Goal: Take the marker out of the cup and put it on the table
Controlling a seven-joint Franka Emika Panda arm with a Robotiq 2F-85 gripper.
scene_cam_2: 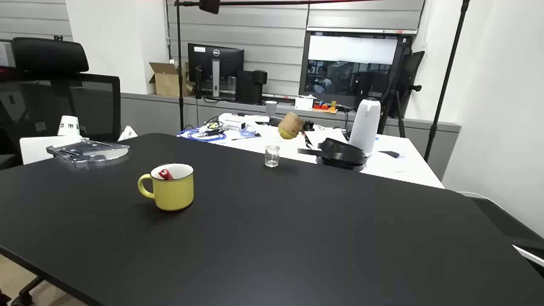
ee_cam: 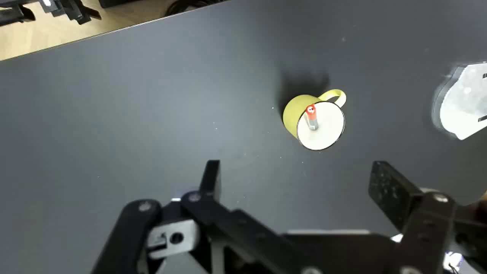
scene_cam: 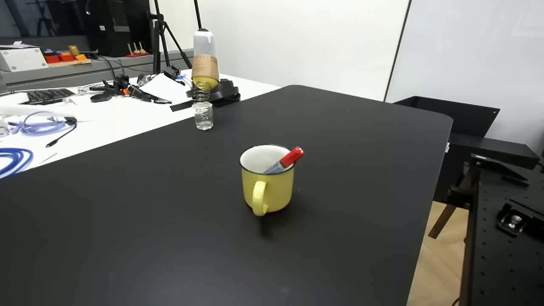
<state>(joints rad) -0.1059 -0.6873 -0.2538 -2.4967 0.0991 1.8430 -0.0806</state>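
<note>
Marker (scene_cam: 284, 162) tilted in cup (scene_cam: 276, 190), tool (ee_cam: 296, 174) spread

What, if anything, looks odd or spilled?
In an exterior view, the brown-and-yellow object looks oddly tilted, its support unclear. I see no spill or breakage: the black-rimmed yellow mug stands upright on the matte black table, the red-capped marker leaning inside.

Soft sheen across the table (scene_cam: 191, 250)
</note>
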